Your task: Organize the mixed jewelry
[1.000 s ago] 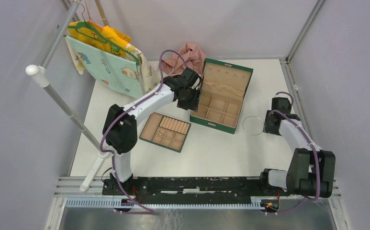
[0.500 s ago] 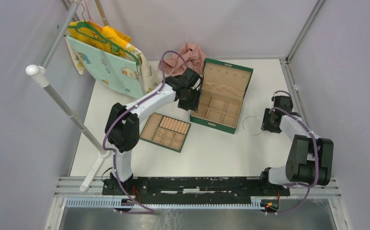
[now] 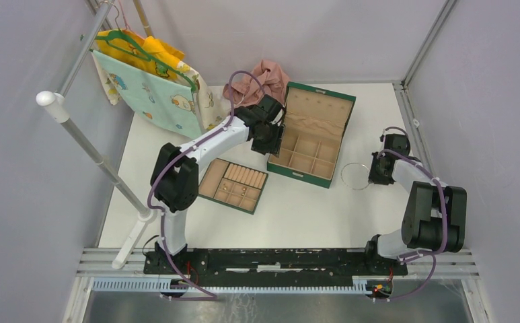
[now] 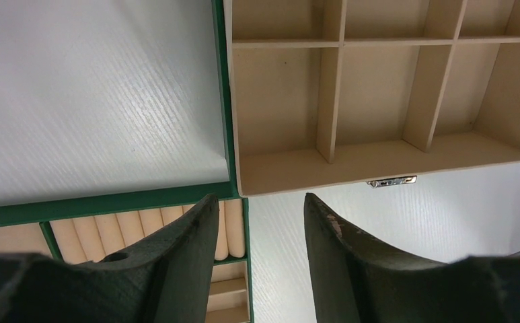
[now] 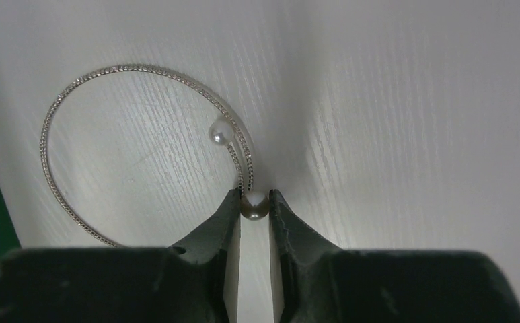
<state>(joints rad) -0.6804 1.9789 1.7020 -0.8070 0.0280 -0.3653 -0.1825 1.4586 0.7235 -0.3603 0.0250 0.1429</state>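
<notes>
Now R hand [image 5: 255, 195] sits nearer, clenched on wire loop [image 5: 136, 66] pearl end; L hand [image 4: 260, 202] released.

Silvery wire loop [image 5: 136, 66], green box [image 3: 300, 173] lined tan, pink cloth [image 3: 265, 74], pale-blue cartoon-print fabric [image 3: 153, 94], white table [image 3: 297, 208]

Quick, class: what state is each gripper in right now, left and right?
Left gripper: open, holding nothing.
Right gripper: fingers closed on the pearl end of the wire loop.
</notes>
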